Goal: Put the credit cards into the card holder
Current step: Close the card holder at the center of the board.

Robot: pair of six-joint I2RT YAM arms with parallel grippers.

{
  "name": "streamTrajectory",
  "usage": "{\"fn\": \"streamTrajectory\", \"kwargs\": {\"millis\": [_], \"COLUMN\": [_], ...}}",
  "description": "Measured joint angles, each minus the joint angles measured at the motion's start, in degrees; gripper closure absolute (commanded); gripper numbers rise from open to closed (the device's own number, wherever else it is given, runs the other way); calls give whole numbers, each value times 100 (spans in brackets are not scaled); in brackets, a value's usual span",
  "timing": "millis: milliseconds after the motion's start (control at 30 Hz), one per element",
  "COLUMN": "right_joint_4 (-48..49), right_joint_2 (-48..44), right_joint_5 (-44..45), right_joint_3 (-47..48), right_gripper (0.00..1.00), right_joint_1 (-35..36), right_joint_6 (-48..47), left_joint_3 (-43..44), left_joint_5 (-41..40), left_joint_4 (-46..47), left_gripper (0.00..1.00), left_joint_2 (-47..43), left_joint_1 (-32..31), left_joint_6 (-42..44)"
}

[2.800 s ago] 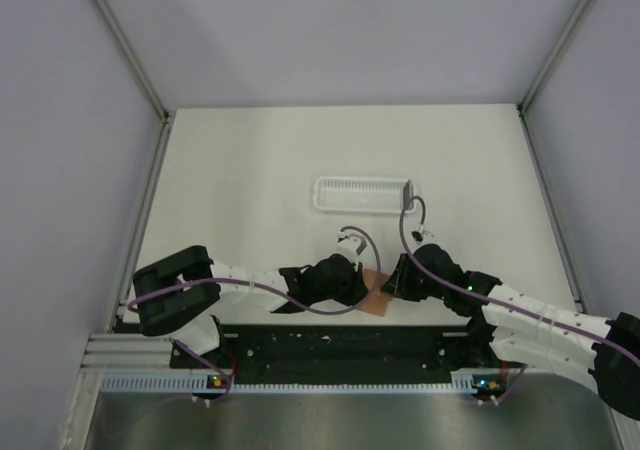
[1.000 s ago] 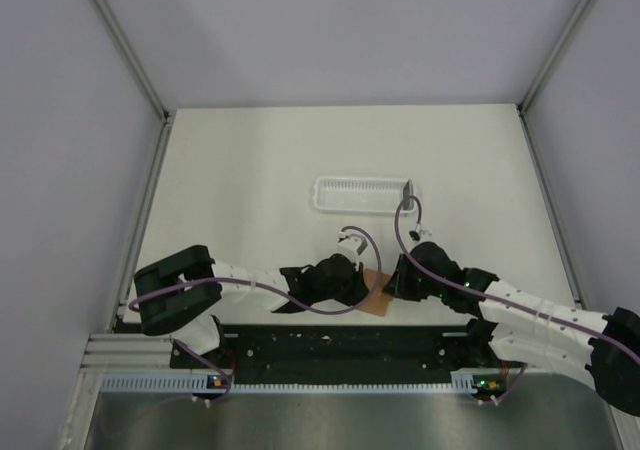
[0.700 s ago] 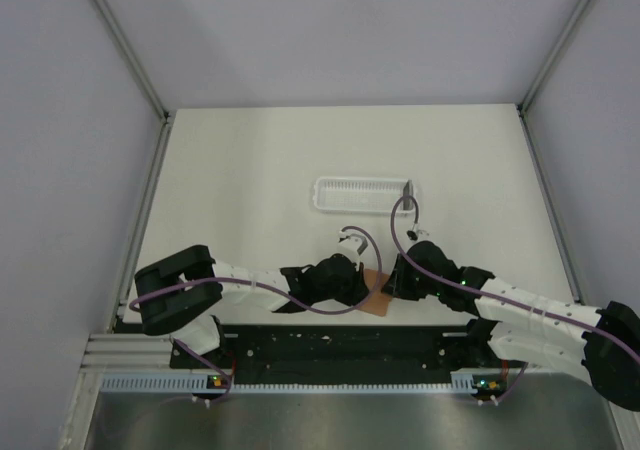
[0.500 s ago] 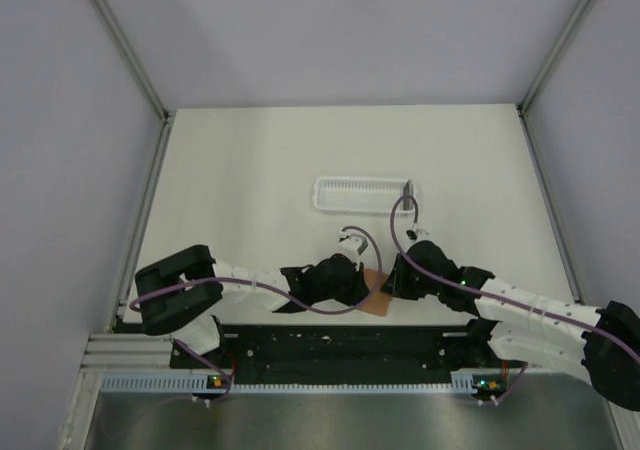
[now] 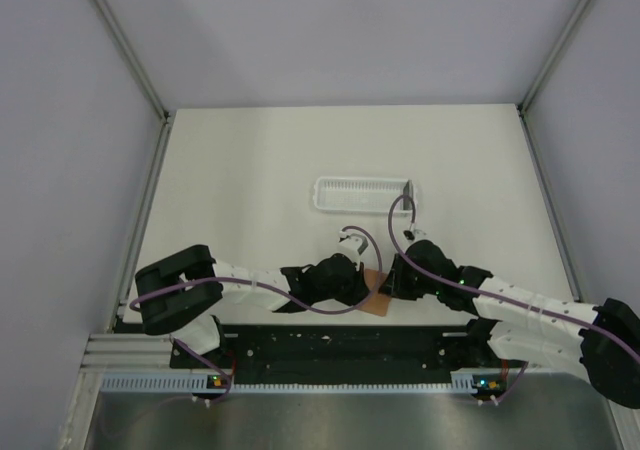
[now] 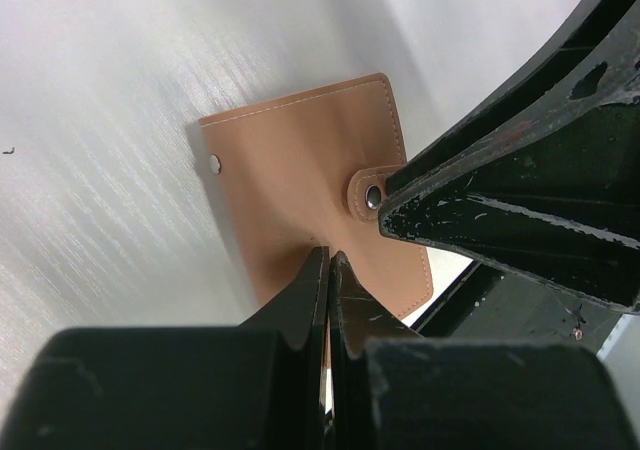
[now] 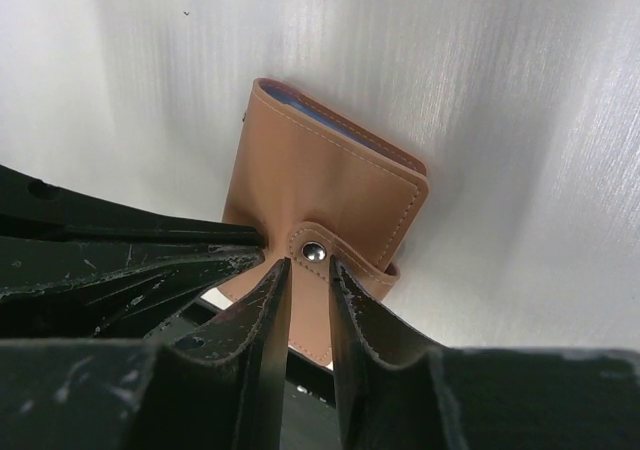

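Touching card holder (image 6: 300, 170): left gripper (image 6: 328, 262) closed; right gripper (image 7: 303, 268) narrowly parted astride snap tab (image 7: 316, 252), grip unclear.

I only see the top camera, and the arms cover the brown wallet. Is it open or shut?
Observer: Shut. The right wrist camera shows the card holder folded, its strap snapped down.
Operator: What about the right side?
Observer: The right fingers stand slightly apart, either side of the snap; squeezing or not, I can't tell.
Operator: And the left?
Observer: The left fingers are pressed together, tips right at the holder.
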Motion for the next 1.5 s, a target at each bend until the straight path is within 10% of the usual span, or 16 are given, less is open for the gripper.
{"fn": "streamTrajectory", "kwargs": {"millis": [1500], "right_joint_4": [-411], "right_joint_2": [-9], "right_joint_5": [330], "right_joint_3": [197], "right_gripper": [78], "right_joint_1": [0], "right_joint_6": [-240], "left_joint_3": [28], "left_joint_5": [20], "left_joint_4": [7], "left_gripper": [100], "left_joint_2": [37], "left_joint_1": [0], "left_joint_6": [0]}}
